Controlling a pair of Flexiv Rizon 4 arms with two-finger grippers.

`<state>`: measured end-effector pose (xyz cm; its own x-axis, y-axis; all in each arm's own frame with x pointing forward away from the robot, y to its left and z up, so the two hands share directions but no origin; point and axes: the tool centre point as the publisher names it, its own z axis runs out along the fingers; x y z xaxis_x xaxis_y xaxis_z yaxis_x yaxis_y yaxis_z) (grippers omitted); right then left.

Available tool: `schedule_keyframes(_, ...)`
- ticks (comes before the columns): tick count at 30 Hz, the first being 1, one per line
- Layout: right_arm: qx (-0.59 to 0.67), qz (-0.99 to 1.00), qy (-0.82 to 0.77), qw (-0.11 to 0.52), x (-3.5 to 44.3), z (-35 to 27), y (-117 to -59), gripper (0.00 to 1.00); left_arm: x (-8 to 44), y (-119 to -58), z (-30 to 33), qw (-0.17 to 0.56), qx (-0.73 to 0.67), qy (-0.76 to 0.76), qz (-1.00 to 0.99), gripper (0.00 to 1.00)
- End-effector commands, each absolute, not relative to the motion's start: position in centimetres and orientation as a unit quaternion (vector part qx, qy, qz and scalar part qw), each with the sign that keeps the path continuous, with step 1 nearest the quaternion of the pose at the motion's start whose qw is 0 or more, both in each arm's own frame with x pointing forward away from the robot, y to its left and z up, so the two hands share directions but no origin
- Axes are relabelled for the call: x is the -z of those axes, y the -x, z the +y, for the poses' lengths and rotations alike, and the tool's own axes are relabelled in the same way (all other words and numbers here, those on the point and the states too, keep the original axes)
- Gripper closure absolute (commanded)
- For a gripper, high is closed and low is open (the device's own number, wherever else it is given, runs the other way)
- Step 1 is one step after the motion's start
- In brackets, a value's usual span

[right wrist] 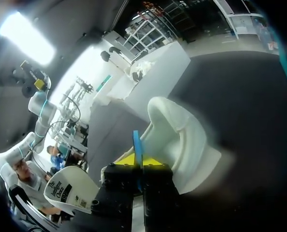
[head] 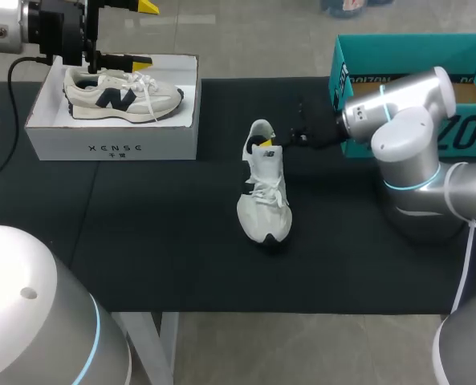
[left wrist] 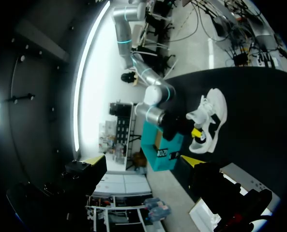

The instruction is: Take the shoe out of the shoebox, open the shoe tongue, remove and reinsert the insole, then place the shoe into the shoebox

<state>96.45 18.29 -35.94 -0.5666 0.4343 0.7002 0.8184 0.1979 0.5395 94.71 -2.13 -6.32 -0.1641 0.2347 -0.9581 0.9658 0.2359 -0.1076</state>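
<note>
A white shoe (head: 265, 196) lies on the black mat, heel toward the far side and toe toward me. My right gripper (head: 263, 143) is at its heel opening. In the right wrist view that gripper (right wrist: 141, 162) is shut on the thin blue edge of the insole (right wrist: 137, 145), which stands up from the white shoe (right wrist: 182, 140) just ahead. The white shoebox (head: 113, 144) sits at the back left with a second white shoe (head: 121, 95) inside. Above that box my left gripper (head: 144, 34) hangs open and holds nothing. From the left wrist view, that gripper (left wrist: 142, 159) looks across at the distant shoe (left wrist: 212, 116).
A teal box (head: 414, 56) stands at the back right, behind my right arm (head: 406, 120). The black mat (head: 181, 249) covers the table from the shoebox to the right edge; its near edge runs along the front.
</note>
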Motion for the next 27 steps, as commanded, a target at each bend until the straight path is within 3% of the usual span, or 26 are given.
schedule_keyframes(1,0.468,-0.750,0.419,0.206,36.2,18.6,-96.5,0.99,6.3,-94.8,-2.1,0.448,0.406,-0.466,0.646,0.00)
schedule_keyframes(3,0.468,-0.751,0.419,0.206,36.1,18.7,-96.5,0.63,6.3,-94.8,-2.1,0.448,0.406,-0.466,0.646,0.00)
schedule_keyframes(6,0.466,-0.754,0.417,0.202,35.8,18.7,-96.6,0.33,6.3,-94.8,-2.1,0.448,0.406,-0.466,0.646,0.00)
schedule_keyframes(7,0.465,-0.755,0.417,0.199,35.7,18.7,-96.7,0.15,6.3,-94.8,-2.1,0.448,0.406,-0.466,0.646,0.00)
schedule_keyframes(9,0.465,-0.757,0.416,0.195,35.4,18.6,-96.8,0.02,6.3,-94.8,-2.1,0.448,0.406,-0.466,0.646,0.00)
schedule_keyframes(27,0.471,-0.758,0.420,0.166,33.8,17.7,-98.0,0.00,6.3,-94.8,-2.1,0.448,0.406,-0.466,0.646,0.00)
